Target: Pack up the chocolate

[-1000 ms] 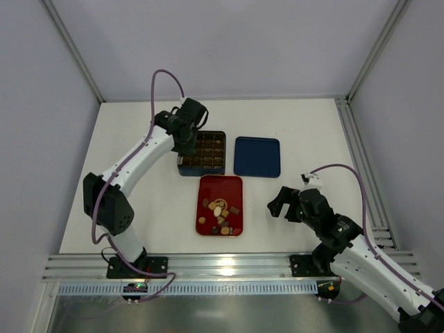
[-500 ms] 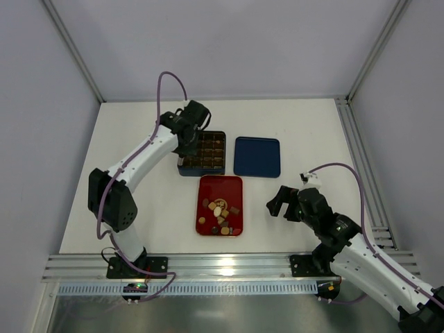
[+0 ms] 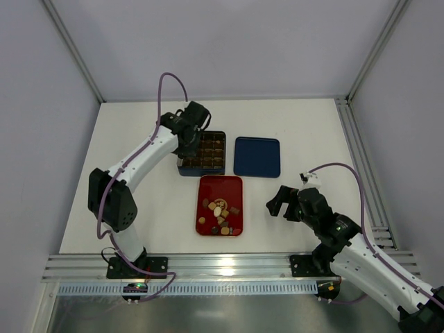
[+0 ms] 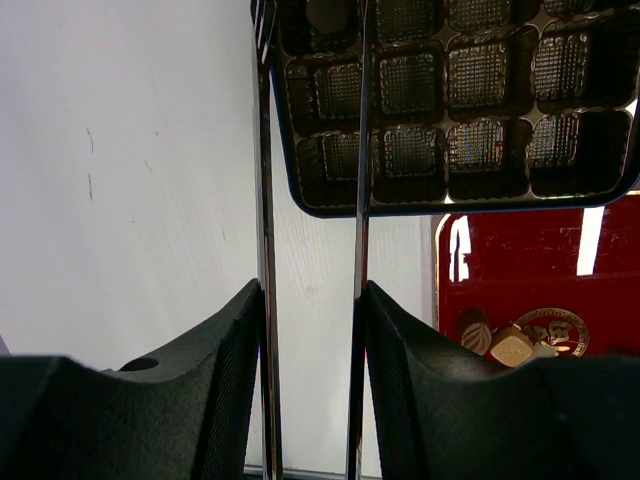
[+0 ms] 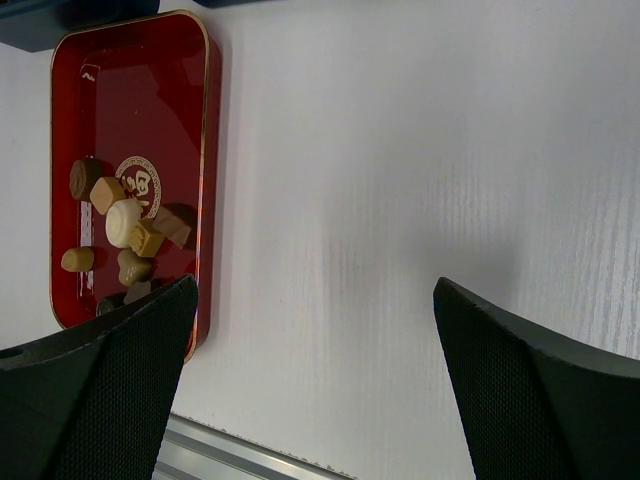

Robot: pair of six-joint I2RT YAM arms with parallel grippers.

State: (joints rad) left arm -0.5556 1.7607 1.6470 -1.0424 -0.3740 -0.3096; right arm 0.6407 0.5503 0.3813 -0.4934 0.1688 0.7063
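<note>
1. Evidently the placing step was in hand: the left gripper (image 3: 188, 140) hung over the left side of the gridded box (image 4: 470, 90), which sat toward the far edge of the table (image 5: 400, 150), left of its middle
2. Its fingers (image 4: 230, 380) stood parted, with the slim tips straddling a cell midway along the left column; bare table showed between them and nothing was clamped. A dark rounded shape lay in that cell, possibly a piece, but it was too dim to be sure
3. The other cells in the left wrist view showed only their ribbed floors
4. The chocolate (image 5: 125, 222) lay loose in the red tray (image 5: 130, 90), just on the near side of the box. It was bunched in the tray's near half: dark, tan and cream pieces, several touching
5. A blue tray (image 3: 257, 156) lay just beside the box on its right
6. The right gripper (image 3: 279, 202) hovered over the table just right of the red tray, jaws spread wide and holding nothing
7. Judgement: packing had barely begun. The next move called for the left arm to lift straight up clear of the box wall and go to the red tray. There it would need to line its tips on one piece at the rim of the cluster, so the neighbours were not dragged along
</note>
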